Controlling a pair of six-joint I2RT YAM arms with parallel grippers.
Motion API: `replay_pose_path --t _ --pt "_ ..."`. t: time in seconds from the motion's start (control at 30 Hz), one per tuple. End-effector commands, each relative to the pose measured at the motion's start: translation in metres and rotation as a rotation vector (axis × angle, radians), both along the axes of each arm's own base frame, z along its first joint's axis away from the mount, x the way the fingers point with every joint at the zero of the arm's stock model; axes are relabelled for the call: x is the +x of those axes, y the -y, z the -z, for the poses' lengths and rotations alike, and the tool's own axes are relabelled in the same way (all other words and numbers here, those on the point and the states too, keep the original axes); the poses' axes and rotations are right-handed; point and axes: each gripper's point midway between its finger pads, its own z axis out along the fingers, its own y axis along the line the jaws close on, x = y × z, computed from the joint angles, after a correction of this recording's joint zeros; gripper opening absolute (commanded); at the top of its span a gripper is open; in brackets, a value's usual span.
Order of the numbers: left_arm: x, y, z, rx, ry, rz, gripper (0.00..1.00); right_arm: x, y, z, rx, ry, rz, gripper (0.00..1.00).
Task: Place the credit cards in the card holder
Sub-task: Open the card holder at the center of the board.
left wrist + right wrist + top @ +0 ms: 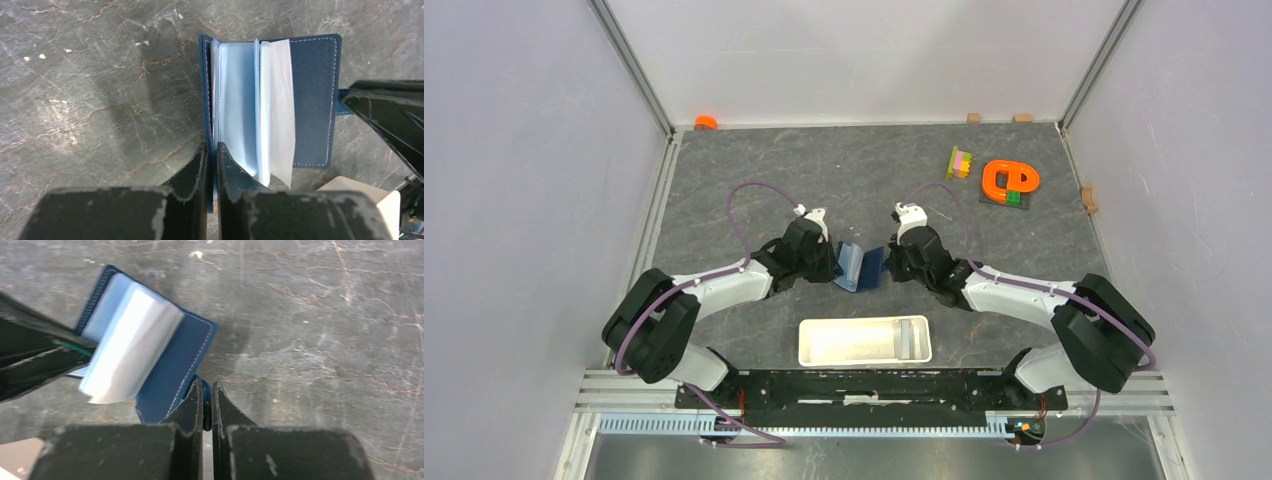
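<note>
Just beyond the tray, the card holder stands open, and wrist views show its pale sleeves fanned, left gripper clamped on one cover, right gripper pinching its tab.

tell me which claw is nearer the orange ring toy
Right. The right claw grips the card holder on its right side, with the orange ring toy farther back and right; the left claw grips its left side, farther away.
</note>
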Motion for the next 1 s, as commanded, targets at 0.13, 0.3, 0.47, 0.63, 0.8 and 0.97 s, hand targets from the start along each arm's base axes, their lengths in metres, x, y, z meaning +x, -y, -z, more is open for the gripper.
replay_pose_path --t 0.13,0.3,0.47,0.63,0.8,0.97 --pt "-0.006 0.021 -0.013 -0.155 0.005 0.026 0.02 0.024 0.029 0.020 -0.035 -0.016 0.021 0.01" --pt "-0.008 0.029 -0.020 -0.221 -0.003 0.021 0.02 0.031 0.042 0.000 -0.074 0.031 0.046 0.36" --pt "-0.008 0.032 -0.025 -0.248 -0.008 0.019 0.02 0.026 0.040 -0.029 -0.036 0.086 0.010 0.68" --pt "-0.009 0.033 -0.026 -0.255 -0.016 0.018 0.02 0.016 0.010 -0.043 0.000 0.097 -0.081 0.84" --pt "-0.009 0.033 -0.026 -0.253 -0.016 0.015 0.02 0.013 -0.014 -0.049 -0.005 0.134 -0.089 0.86" --pt "-0.010 0.030 -0.024 -0.241 -0.017 0.014 0.02 0.013 -0.031 -0.045 -0.002 0.120 -0.125 0.86"
